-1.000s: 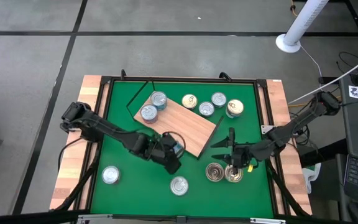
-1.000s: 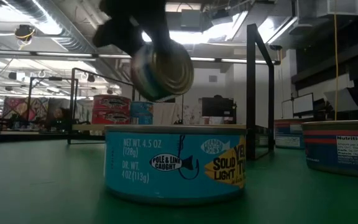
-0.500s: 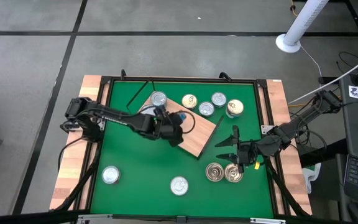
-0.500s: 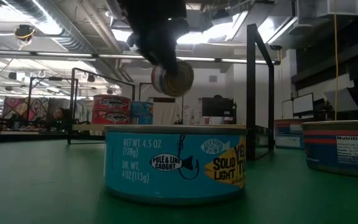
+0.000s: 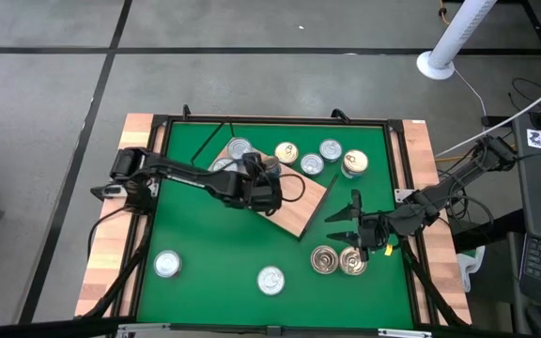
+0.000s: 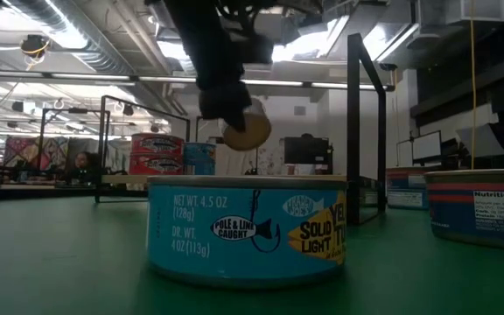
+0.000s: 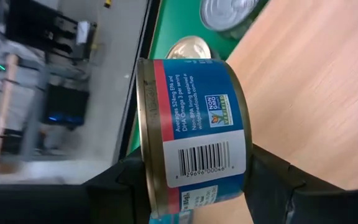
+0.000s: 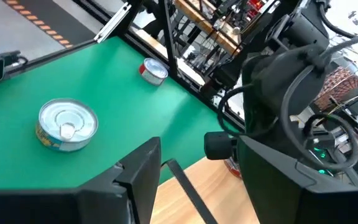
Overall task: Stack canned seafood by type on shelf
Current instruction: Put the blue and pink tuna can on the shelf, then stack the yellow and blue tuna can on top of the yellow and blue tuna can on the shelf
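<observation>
The left gripper squeezes a short round blue-and-red tin just above the flat light-brown wooden shelf, near its far corner where two silver-lidded tins sit. The right gripper waits with fingers apart beside the shelf's right edge, above two gold-lidded tins.

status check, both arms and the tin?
Left gripper shut on blue-and-red tin, held over the board. Right gripper open, idle at the board's right end. Two tins on the board's far-left end; landing spot looks open.
</observation>
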{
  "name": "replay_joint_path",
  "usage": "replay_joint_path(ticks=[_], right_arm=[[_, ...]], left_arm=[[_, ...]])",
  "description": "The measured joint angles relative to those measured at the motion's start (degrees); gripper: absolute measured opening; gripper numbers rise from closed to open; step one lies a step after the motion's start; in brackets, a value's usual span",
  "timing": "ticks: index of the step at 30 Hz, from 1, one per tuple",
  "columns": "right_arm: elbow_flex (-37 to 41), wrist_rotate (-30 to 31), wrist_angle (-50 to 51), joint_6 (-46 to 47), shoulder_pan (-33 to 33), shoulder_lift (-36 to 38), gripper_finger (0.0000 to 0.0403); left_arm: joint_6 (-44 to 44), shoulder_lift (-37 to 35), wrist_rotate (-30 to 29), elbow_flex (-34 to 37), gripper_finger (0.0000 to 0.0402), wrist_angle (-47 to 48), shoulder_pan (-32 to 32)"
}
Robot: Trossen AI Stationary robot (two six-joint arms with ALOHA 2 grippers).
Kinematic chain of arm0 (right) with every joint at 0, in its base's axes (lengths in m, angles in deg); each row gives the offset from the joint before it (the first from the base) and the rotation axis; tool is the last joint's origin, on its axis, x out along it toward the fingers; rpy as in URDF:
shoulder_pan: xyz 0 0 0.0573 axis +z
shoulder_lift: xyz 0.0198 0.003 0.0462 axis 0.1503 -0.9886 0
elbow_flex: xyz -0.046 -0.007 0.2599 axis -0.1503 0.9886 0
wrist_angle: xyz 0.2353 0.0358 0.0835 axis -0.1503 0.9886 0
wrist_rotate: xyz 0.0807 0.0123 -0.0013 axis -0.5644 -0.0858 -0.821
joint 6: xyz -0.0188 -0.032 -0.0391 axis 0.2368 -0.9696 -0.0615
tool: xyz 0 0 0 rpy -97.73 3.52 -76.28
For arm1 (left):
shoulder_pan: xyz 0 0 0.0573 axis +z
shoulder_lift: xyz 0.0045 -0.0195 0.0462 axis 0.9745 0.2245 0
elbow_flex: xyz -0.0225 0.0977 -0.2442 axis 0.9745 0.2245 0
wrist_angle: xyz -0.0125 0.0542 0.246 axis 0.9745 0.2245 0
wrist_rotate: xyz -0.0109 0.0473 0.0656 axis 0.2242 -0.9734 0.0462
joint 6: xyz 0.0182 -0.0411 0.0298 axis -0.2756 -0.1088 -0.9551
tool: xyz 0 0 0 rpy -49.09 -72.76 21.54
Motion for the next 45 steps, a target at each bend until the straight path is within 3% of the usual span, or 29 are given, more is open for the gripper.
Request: replay_joint_path(ticks=[17,35,45], right_arm=[[0.0,-0.5,1.4,0.0,0.0,0.0,0.0211],[0.0,-0.6,3.6,0.0,0.0,0.0,0.0211],[0.0,-0.6,3.9,0.0,0.0,0.0,0.0211]], left_arm=[[-9.2,7.3,-2.1,0.0,0.0199,0.0,1.2],[-1.8,7.2,-0.9,0.0,0.0269,0.3,1.2],[-2.2,7.2,-1.2,0.0,0.0267,0.7,-1.3]])
